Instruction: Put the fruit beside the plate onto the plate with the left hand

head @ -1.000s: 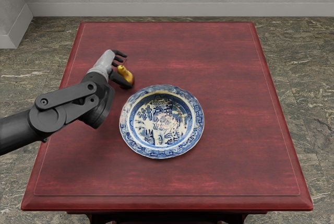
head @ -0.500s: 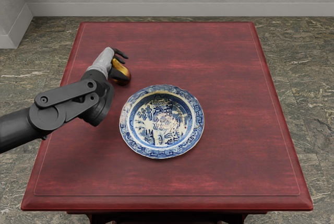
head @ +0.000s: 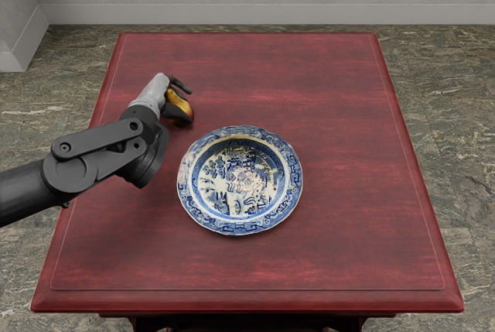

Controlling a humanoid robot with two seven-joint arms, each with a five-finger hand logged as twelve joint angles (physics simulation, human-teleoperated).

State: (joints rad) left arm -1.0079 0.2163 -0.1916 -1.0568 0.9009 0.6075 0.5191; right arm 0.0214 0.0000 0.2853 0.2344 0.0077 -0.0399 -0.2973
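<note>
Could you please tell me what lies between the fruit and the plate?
Nothing: in the head view, only a bare strip of red table separates the fruit, gripped by the left hand, from the plate.

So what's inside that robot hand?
An orange-yellow fruit, with the left hand curled around it. Its underside and the side facing the hand are covered.

A dark grey arm [head: 46, 181] with a round black joint ends in a grey, black-fingered left hand [head: 164, 98].
</note>
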